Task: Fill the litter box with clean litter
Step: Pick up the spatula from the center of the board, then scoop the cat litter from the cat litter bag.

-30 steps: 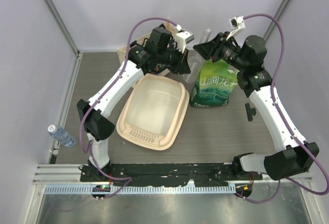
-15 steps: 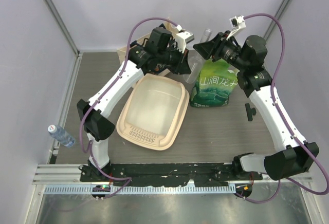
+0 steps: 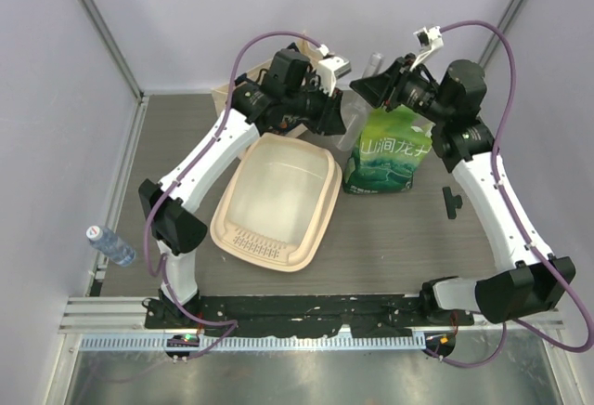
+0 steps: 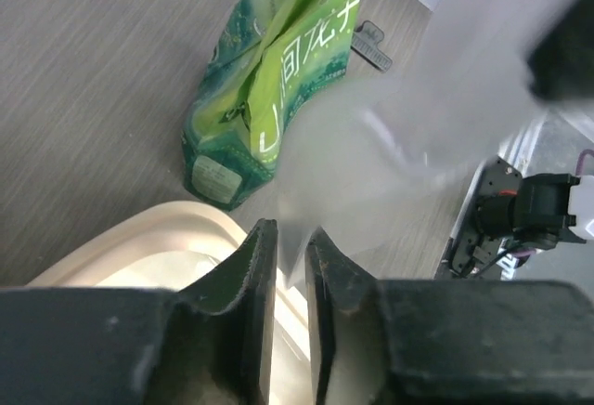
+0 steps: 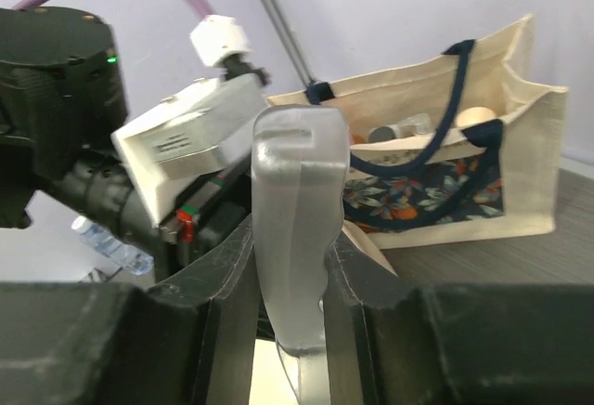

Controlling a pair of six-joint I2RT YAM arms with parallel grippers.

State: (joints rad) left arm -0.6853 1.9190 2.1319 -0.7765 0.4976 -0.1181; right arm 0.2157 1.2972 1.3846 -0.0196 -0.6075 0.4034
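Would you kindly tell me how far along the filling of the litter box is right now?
Done: nothing yet; the cream rectangular plastic litter box shows no litter. In hand: the right gripper is shut on a translucent plastic container by the box's far corner. Left: all the pouring; the green plastic bag stands upright beside the box.

Litter box (image 3: 278,202) lies left of centre on the worktop (image 3: 390,247), its slotted end nearest the arm bases. Bag (image 3: 388,156) stands just right of its far corner. Tote bag (image 5: 445,173) stands behind the box. Scoop (image 3: 355,119) is gripped by the right hand (image 5: 290,238), above the gap between box and bag. Bottle (image 3: 111,245) lies just inside the worktop's left edge.
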